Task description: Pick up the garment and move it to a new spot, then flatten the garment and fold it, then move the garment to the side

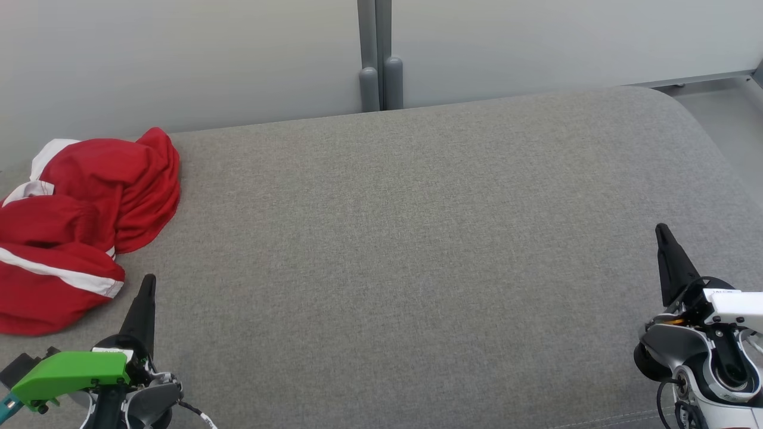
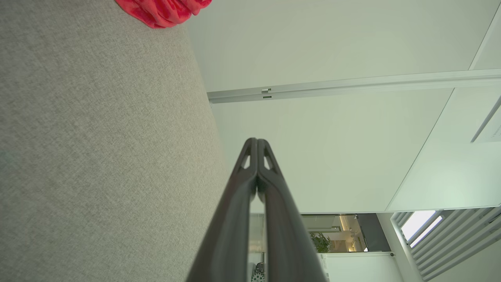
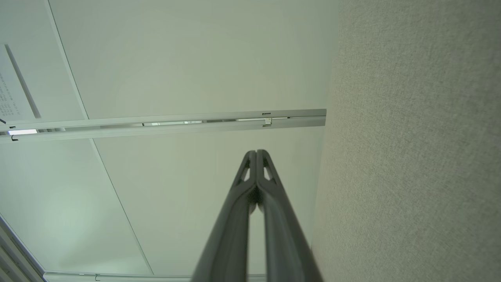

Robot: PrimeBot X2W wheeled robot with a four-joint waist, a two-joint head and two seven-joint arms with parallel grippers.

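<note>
A red garment [image 1: 83,220] with white stripes lies crumpled at the far left of the grey fabric surface [image 1: 417,250]. A corner of this garment [image 2: 164,11] peeks in at the top of the left wrist view. My left gripper [image 1: 149,280] rests at the lower left, just right of the garment's near edge, fingertips pressed together and holding nothing; the same shut left gripper [image 2: 257,140] points past the surface's edge. My right gripper [image 1: 660,227] sits at the lower right, far from the garment, also shut and empty. Its tips meet in the right wrist view [image 3: 256,152].
Pale wall panels [image 1: 179,53] stand behind the surface, joined by a grey post [image 1: 375,53]. The surface's rounded far right corner [image 1: 673,101] drops off toward a grey floor strip [image 1: 721,119]. Plain grey fabric stretches between the two grippers.
</note>
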